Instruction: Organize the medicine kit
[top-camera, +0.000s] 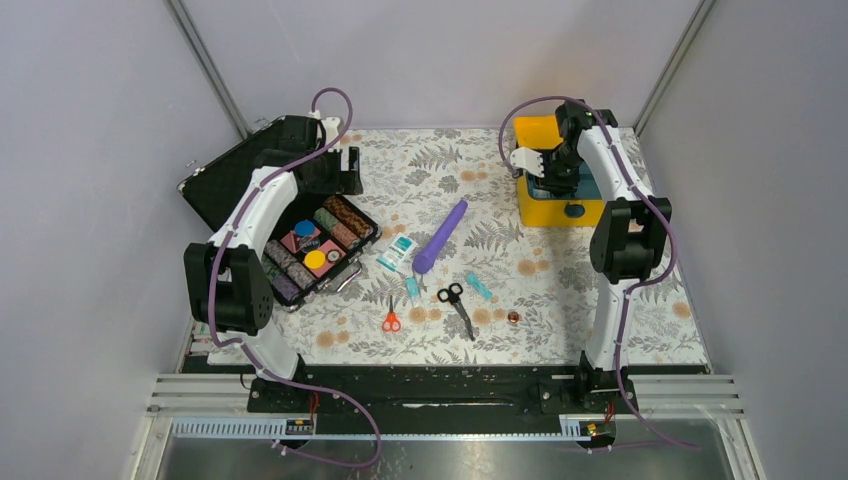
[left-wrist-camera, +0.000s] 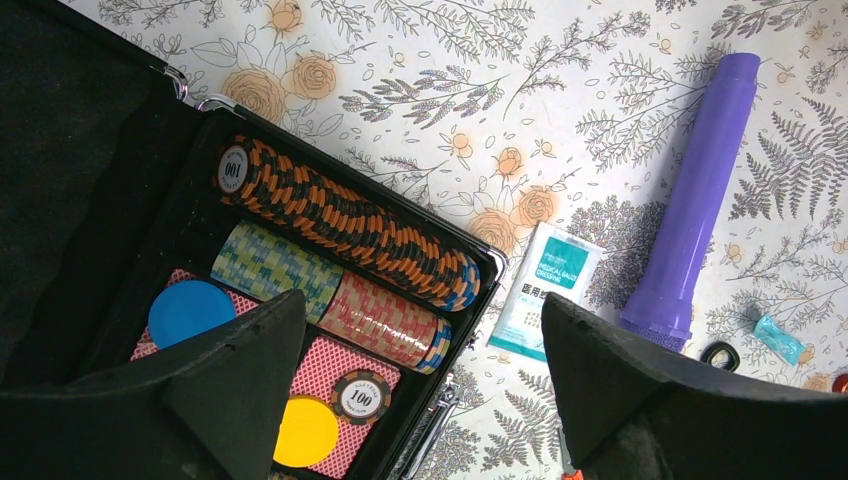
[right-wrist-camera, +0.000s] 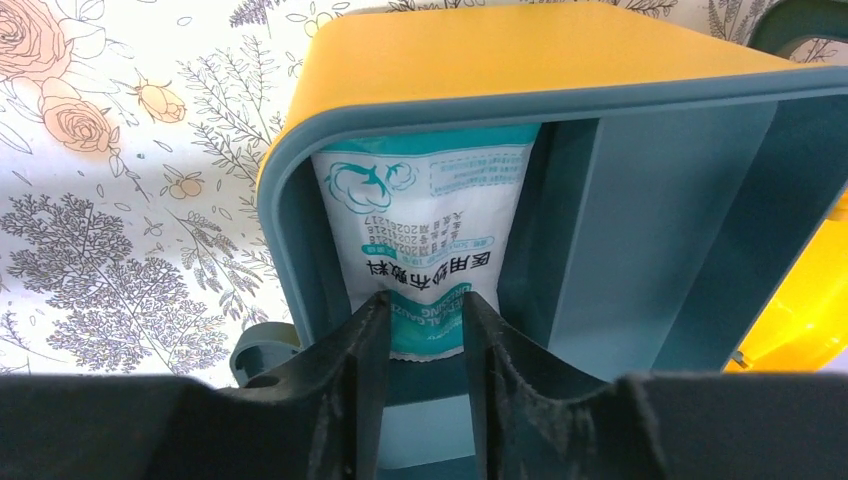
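Medicine kit (top-camera: 545, 212) sits at the far right of the table (top-camera: 600, 300), with its lid up at the back and its teal tray exposed. The right gripper (right-wrist-camera: 425, 330) is down inside it. In the wrist view we see its jaws apart by a narrow gap, not clamped on anything. A gauze packet (right-wrist-camera: 420, 210) stands in the end compartment against the kit's teal rim (right-wrist-camera: 290, 150), with a divider on its other side. The packet's lower edge shows through the gap between the fingers (right-wrist-camera: 365, 345), but we can't tell whether they touch it. The left gripper (left-wrist-camera: 420, 305) is spread wide and holds nothing. It hangs over the open black case (top-camera: 215, 185) at far left, above the rows of chips (left-wrist-camera: 340, 215). Loose on the table between case and kit are a second gauze packet (top-camera: 397, 254), lying just beside a purple tube (top-camera: 440, 236), plus red scissors (top-camera: 391, 318), black scissors (top-camera: 457, 305), two small teal sachets (top-camera: 478, 286) and a small round brown item (top-camera: 513, 317) near the black scissors.
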